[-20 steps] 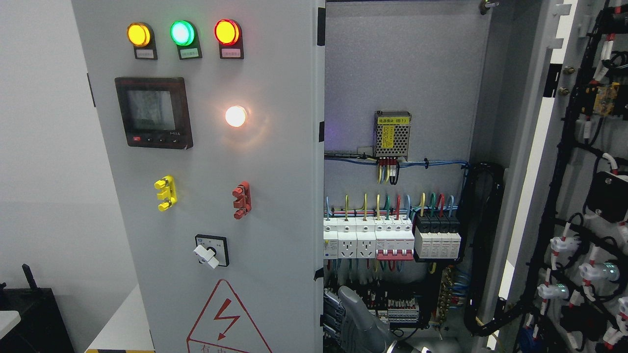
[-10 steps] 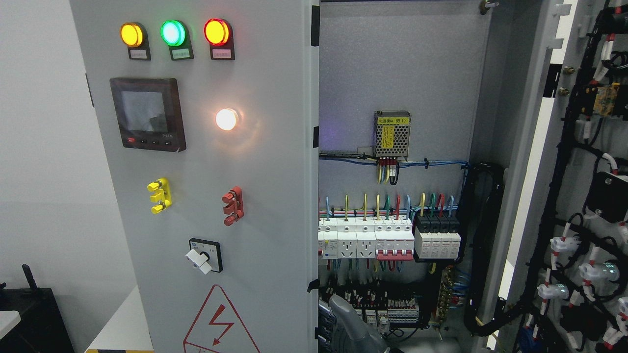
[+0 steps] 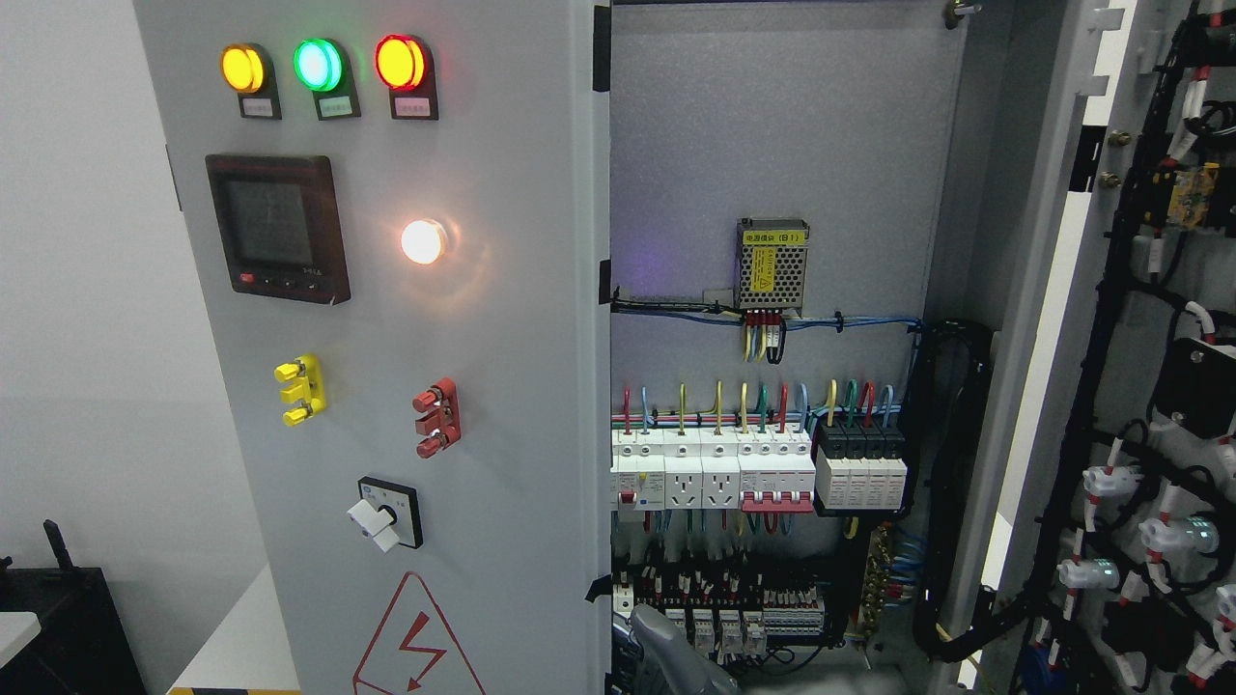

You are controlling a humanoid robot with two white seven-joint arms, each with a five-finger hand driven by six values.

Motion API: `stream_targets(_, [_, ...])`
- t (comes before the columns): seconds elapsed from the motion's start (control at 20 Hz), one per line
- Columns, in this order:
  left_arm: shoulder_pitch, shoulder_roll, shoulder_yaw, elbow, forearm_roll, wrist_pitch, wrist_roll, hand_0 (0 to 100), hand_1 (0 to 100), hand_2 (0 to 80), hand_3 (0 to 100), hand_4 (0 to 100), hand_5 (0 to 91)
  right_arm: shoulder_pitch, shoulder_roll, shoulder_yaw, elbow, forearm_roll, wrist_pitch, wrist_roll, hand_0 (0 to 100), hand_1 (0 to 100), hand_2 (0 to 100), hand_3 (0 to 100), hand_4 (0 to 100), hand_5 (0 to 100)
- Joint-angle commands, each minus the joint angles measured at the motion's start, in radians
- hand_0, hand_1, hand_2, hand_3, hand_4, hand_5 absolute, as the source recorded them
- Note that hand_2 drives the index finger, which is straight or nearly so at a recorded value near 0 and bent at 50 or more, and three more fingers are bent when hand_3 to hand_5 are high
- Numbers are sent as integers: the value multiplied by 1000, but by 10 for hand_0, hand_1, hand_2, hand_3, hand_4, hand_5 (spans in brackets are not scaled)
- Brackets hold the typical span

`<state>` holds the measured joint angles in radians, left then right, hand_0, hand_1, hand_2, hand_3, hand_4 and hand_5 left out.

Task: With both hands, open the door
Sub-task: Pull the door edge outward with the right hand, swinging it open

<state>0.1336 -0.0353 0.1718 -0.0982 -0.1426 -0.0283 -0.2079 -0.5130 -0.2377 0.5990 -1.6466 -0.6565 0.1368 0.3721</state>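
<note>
The left door (image 3: 406,347) fills the left half of the frame, a grey panel swung partly open. It carries three lamps (image 3: 319,66) in yellow, green and red at upper left, a dark screen (image 3: 277,229), a lit white lamp (image 3: 422,241), yellow (image 3: 299,390) and red (image 3: 436,417) clips, a knob (image 3: 384,512) and a warning triangle (image 3: 417,642). Centre frame, the open cabinet shows breakers (image 3: 758,473) and wiring. At the bottom edge a grey hand (image 3: 666,652) pokes up beside the door's edge; one cannot tell which arm it belongs to, or its grip. The right door (image 3: 1149,386) stands open at far right.
</note>
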Motion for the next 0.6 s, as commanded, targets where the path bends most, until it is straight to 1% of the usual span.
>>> stream_targets(0.0, [0, 0, 2, 2, 0, 1, -1, 0, 0, 0, 0, 32, 0, 22, 5, 51, -61, 0, 0, -1, 0, 0, 0, 0, 0, 0])
stream_targets(0.35, [0, 0, 0, 0, 0, 1, -1, 0, 0, 0, 0, 32, 0, 47, 9, 81, -82, 1, -3, -1, 0, 0, 0, 0, 0, 0])
stream_targets(0.55, [0, 0, 0, 0, 0, -1, -1, 0, 0, 0, 0, 32, 0, 48, 14, 90, -97, 0, -5, -1, 0, 0, 0, 0, 0, 0])
